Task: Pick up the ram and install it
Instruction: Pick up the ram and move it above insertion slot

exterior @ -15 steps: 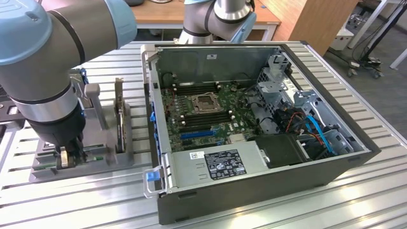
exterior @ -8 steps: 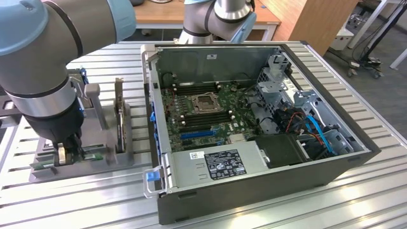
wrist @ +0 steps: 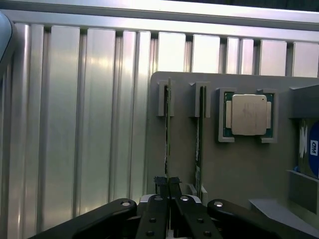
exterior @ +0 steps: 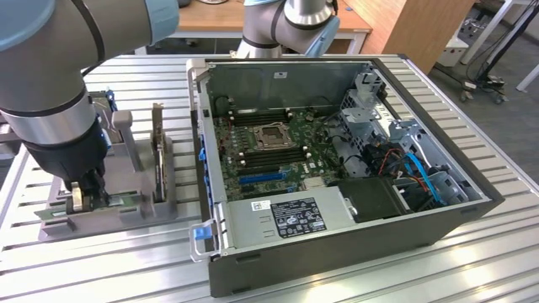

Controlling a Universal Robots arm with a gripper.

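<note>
The ram is held on edge just above its slot in the grey holder, seen as a thin green line. My gripper is shut on its middle, with the black fingertips pressed to either side of it. A second thin stick stands in the neighbouring slot. In the exterior view my gripper reaches straight down over the holder at the exterior view's left, beside the open computer case. The motherboard has long empty memory slots around the processor socket.
A square silver processor chip lies in its own pocket of the holder. A taller expansion card stands upright in the holder between my gripper and the case. Drive cage and cables occupy the case's side at the exterior view's right. The ribbed aluminium table surrounds everything.
</note>
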